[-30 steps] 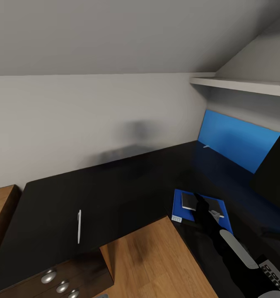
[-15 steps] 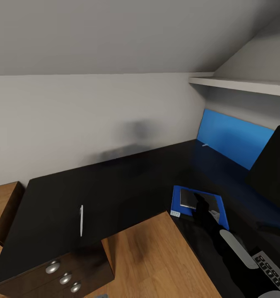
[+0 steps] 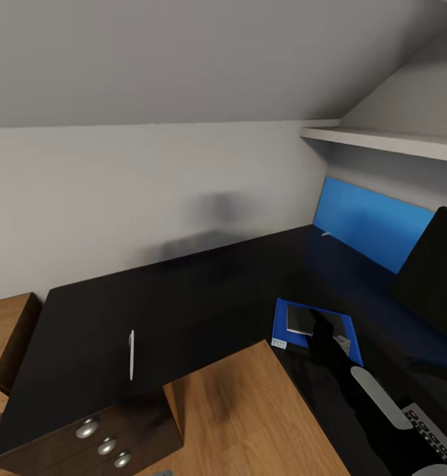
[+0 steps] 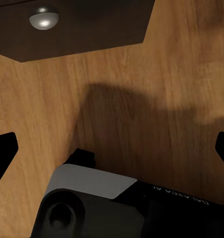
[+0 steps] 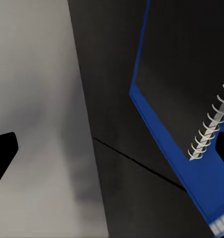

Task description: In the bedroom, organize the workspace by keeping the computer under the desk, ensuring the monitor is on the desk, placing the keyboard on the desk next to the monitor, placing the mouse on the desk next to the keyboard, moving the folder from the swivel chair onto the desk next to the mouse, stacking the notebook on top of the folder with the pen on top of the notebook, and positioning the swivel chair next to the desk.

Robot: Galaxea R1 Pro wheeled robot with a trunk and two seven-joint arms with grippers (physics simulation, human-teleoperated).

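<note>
The blue folder (image 3: 284,329) lies on the black desk (image 3: 184,291) near its inner corner. The dark notebook (image 3: 299,317) rests on top of it, its white spiral showing in the right wrist view on the notebook (image 5: 191,69) over the folder (image 5: 164,136). My right gripper (image 3: 318,322) hovers over the notebook's near part, and the right gripper (image 5: 112,151) is open with nothing between its fingers. The white pen (image 3: 131,355) lies alone on the desk's left wing. The monitor (image 3: 435,264) stands at the right edge and the keyboard (image 3: 430,437) is at the lower right. My left gripper (image 4: 112,148) hangs open over the wooden floor.
A drawer unit with round silver knobs (image 3: 106,446) sits under the desk's left wing, seen close as a knob (image 4: 43,17). A blue panel (image 3: 372,221) lines the right wall under a white shelf (image 3: 382,140). Wooden floor (image 3: 243,410) fills the desk's inner corner.
The whole view has shifted a little, so the camera moved. My right gripper stays over the notebook on the folder; the pen has not moved.
</note>
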